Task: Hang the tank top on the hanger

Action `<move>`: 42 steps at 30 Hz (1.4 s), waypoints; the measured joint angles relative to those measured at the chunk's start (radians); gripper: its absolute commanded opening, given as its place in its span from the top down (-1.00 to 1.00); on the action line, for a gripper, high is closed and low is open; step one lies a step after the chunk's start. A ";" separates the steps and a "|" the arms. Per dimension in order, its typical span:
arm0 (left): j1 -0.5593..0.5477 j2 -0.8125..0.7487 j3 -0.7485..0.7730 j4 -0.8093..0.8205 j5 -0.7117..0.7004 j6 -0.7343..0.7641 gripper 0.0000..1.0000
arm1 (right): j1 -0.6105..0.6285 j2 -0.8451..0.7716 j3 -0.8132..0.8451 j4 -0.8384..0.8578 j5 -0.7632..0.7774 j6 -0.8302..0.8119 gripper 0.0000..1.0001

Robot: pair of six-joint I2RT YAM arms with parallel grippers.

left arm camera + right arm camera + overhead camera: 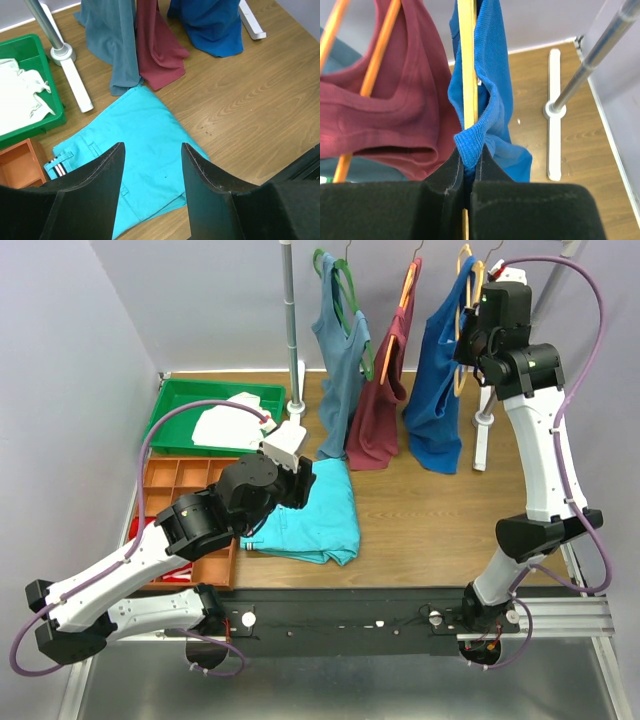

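Wooden worktop (420, 525) carries a folded turquoise garment (142, 132); above its far right side the royal blue tank top (438, 390) hangs on the light-orange hanger (467, 60). The right hand (470, 159) is clamped on the tank top's ribbed edge, against the hanger. The left hand (152, 157), fingers apart and empty, is over the turquoise garment.

pale lilac walls (200, 300), wooden table (420, 530).
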State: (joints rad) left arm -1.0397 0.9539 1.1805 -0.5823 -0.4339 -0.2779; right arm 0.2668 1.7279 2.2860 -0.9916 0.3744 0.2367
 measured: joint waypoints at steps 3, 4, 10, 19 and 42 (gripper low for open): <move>0.004 0.000 -0.002 0.002 0.000 0.000 -0.15 | 0.000 0.000 0.013 0.026 0.003 -0.002 0.99; 0.004 0.000 -0.003 0.003 0.000 0.000 -0.15 | 0.000 0.002 0.017 0.033 0.003 -0.002 0.99; 0.011 -0.012 -0.022 0.013 -0.002 -0.001 -0.15 | 0.000 0.047 0.052 0.068 0.003 -0.002 0.99; 0.031 -0.022 -0.059 0.029 -0.004 -0.002 -0.15 | 0.000 0.114 0.035 0.079 0.002 -0.002 0.99; 0.130 -0.029 -0.113 0.068 0.037 -0.024 -0.22 | 0.000 -0.054 -0.183 0.162 -0.066 0.062 -0.28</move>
State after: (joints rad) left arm -0.9096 0.9249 1.0679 -0.5144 -0.3973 -0.3023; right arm 0.2665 1.6741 2.1025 -0.8299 0.3084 0.2989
